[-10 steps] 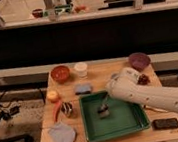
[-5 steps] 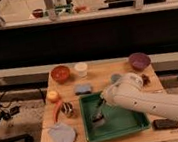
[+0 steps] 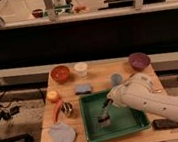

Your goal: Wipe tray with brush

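Note:
A large green tray (image 3: 134,125) lies on the front right part of the wooden table. My gripper (image 3: 107,104) reaches into it from the right at the end of the white arm (image 3: 158,100) and holds the brush (image 3: 103,117), whose thin dark handle slopes down to a pale greyish bristle head on the tray floor, left of centre. The gripper is shut on the handle's upper end.
On the table: a red bowl (image 3: 60,73), a white cup (image 3: 81,68), a purple bowl (image 3: 138,60), a blue-grey pad (image 3: 83,88), an orange (image 3: 52,96), a grey-blue cloth (image 3: 63,135), a flat black block (image 3: 166,123).
The gripper with the brush has moved toward the front over the tray; the arm has swung further over the tray.

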Available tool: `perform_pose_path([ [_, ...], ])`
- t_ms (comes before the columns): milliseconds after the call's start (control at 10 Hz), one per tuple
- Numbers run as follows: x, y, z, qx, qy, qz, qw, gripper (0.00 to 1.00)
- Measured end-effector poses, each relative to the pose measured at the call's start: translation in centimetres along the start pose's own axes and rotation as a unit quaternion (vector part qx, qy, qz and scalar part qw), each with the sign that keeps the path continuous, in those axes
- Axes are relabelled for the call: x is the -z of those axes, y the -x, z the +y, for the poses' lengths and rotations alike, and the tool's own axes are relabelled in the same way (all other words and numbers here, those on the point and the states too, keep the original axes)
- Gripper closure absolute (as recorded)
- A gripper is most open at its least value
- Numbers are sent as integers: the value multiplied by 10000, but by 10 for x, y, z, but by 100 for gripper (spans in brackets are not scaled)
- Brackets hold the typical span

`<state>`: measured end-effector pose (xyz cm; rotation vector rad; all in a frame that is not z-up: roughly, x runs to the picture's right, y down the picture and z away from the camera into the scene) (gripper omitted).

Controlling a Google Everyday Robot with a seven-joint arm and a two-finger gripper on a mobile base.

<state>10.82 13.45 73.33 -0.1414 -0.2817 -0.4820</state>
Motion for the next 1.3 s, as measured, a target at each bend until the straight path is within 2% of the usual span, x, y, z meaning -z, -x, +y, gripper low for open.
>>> perform_pose_path([
  [100,0,-2,1,-15,1,12,10000,100],
  [300,0,0,0,2,-1,1,10000,87],
  [900,-1,0,0,2,1,0,10000,25],
  [1000,-1,0,0,1,3,-3,10000,21],
  [1300,-1,0,0,-1,2,-1,10000,20],
])
